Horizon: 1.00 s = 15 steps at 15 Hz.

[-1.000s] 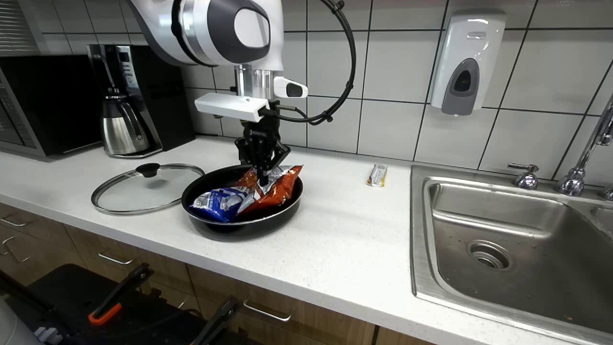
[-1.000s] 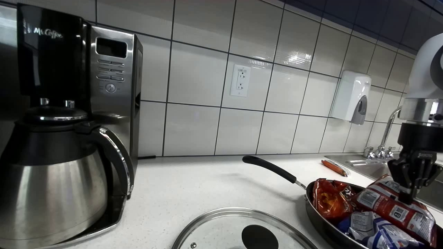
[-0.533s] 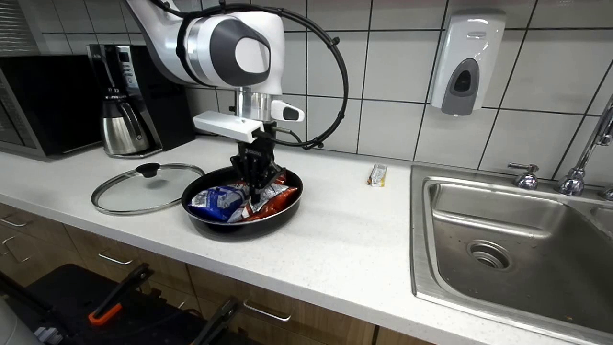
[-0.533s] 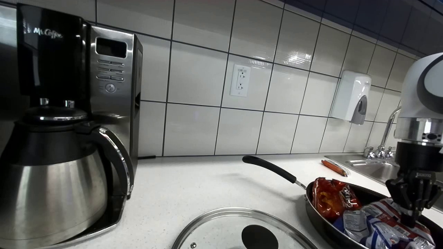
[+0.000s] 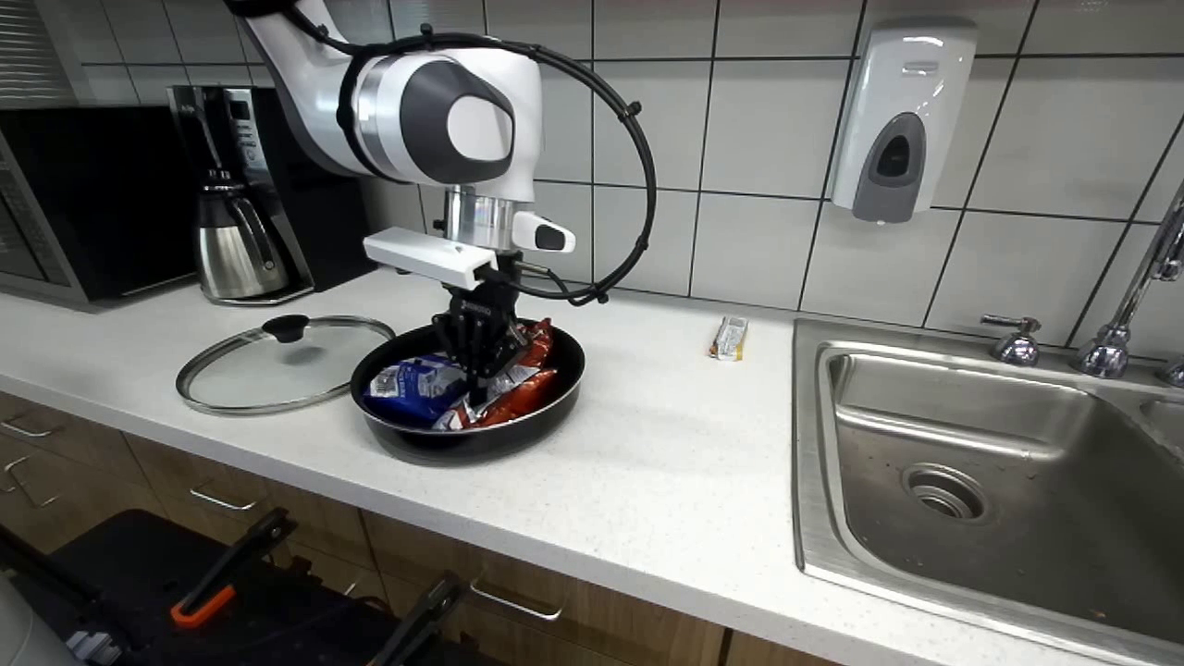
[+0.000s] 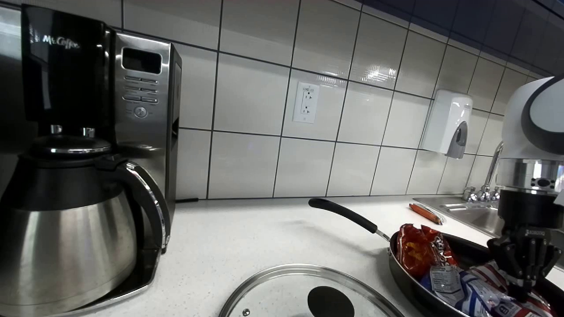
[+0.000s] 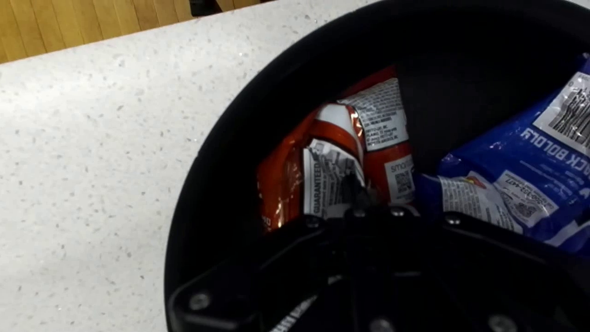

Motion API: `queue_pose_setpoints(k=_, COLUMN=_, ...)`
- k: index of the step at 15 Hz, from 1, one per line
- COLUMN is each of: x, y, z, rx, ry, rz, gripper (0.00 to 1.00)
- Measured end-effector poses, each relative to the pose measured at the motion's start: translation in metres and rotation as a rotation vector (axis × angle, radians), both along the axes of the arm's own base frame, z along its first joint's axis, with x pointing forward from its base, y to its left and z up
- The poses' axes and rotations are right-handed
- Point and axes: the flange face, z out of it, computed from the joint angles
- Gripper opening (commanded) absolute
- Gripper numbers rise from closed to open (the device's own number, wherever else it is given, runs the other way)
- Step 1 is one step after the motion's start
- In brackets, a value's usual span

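Wrist view has our gripper (image 7: 358, 193) clenched, tips against the near red bag (image 7: 331, 170); whether they pinch it, we cannot tell. It lies in the pan (image 5: 472, 448), right of the blue bag (image 5: 416, 388) in an exterior view. We judge downward pressure could burst it or skid the pan.

The fingers (image 5: 478, 375) hide part of the front red bag (image 5: 525, 396).

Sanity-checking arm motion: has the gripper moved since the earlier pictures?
Yes. In an exterior view, the gripper has moved down and toward the lid, judged against the pan, which stayed put.
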Motion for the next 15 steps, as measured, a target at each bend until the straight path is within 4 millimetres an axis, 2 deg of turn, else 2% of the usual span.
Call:
queue_pose_setpoints(k=1, x=0.0000, y=0.0000, z=0.0000, rx=0.000, ry=0.001, rz=0.000, gripper=0.00)
queue_pose_setpoints(k=2, x=0.0000, y=0.0000, z=0.0000, rx=0.000, ry=0.002, rz=0.000, gripper=0.26)
queue_pose_setpoints(k=4, x=0.0000, y=0.0000, z=0.0000, rx=0.000, ry=0.002, rz=0.000, gripper=0.33)
queue_pose_setpoints(k=11, x=-0.0003, y=0.0001, z=0.0002, rx=0.001, ry=0.003, rz=0.002, gripper=0.87)
queue_pose_setpoints(k=13, x=-0.0002, y=0.0001, z=0.0009, rx=0.001, ry=0.001, rz=0.003, gripper=1.00)
queue_pose_setpoints(k=15, x=0.0002, y=0.0001, z=0.0021, rx=0.001, ry=-0.001, rz=0.003, gripper=1.00)
